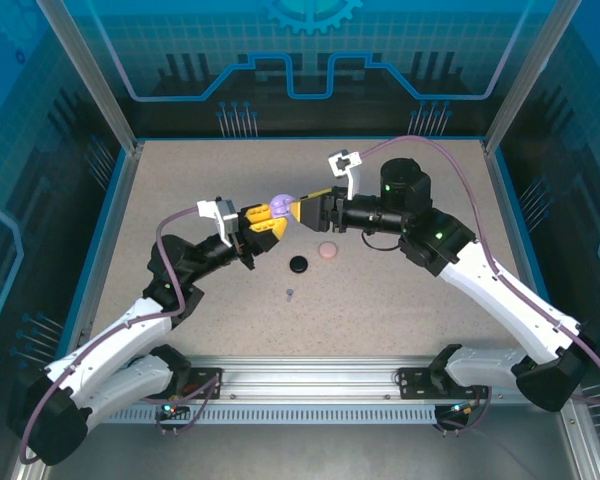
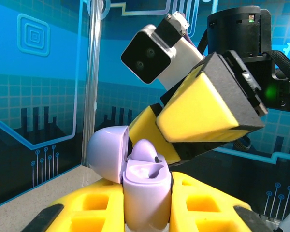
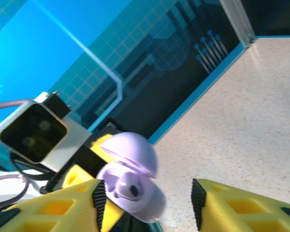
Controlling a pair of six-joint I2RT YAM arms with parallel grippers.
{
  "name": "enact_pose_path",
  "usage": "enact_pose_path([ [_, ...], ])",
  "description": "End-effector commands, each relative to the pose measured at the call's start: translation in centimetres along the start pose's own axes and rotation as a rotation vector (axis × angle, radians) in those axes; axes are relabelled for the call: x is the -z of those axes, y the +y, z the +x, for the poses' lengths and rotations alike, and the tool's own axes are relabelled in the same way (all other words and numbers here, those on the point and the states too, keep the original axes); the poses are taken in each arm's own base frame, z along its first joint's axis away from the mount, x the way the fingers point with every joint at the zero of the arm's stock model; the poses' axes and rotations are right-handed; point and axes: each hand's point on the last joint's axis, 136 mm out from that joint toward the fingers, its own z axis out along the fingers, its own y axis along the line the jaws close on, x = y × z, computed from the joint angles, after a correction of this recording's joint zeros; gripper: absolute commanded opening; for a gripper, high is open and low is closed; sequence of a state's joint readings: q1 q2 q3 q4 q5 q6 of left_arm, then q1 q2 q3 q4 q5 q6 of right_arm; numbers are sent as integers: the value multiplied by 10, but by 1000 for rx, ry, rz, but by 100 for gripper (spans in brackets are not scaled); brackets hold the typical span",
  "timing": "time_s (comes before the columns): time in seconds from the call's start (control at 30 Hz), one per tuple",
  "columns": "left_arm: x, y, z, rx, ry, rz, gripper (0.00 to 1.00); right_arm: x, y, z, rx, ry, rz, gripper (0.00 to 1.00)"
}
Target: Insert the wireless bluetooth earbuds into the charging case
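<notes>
My left gripper [image 1: 268, 222] is shut on an upright lavender charging case [image 2: 146, 193] held above the table. Its lid [image 2: 108, 152] is hinged open to the left. One lavender earbud [image 2: 146, 151] sits in the far socket; the near socket is bare. The right gripper [image 1: 303, 210] hovers open right at the case [image 3: 135, 193], its yellow fingers [image 2: 208, 106] just above and behind the seated earbud, holding nothing I can see. A second tiny lavender earbud [image 1: 290, 293] lies on the table nearer the arm bases.
A round black case [image 1: 299, 264] and a round pale pink case [image 1: 327, 250] lie on the speckled table [image 1: 400, 310] below the two grippers. Blue walls and metal posts enclose the table on three sides.
</notes>
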State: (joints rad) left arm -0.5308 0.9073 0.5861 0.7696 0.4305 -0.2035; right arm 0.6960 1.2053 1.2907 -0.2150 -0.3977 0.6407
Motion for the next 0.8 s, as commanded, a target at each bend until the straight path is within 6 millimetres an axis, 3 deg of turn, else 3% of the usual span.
enact_pose_path([
  [0.0, 3, -9, -18, -59, -58, 23, 0, 24, -2, -13, 47, -53, 76, 57],
  [0.17, 8, -11, -23, -86, -56, 7, 0, 32, -28, 2, 11, -51, 178, 59],
  [0.33, 14, -13, -27, -117, -39, -15, 0, 31, -56, 33, -45, 23, 266, 60],
  [0.5, 19, -18, -38, -139, -54, -22, 0, 20, -107, 85, -130, 190, 467, 58],
  [0.63, 22, -23, -47, -151, -70, -15, 0, 4, -148, 138, -234, 382, 646, 55],
  [0.77, 25, -27, -54, -157, -80, -10, 0, -24, -165, 179, -289, 525, 715, 54],
])
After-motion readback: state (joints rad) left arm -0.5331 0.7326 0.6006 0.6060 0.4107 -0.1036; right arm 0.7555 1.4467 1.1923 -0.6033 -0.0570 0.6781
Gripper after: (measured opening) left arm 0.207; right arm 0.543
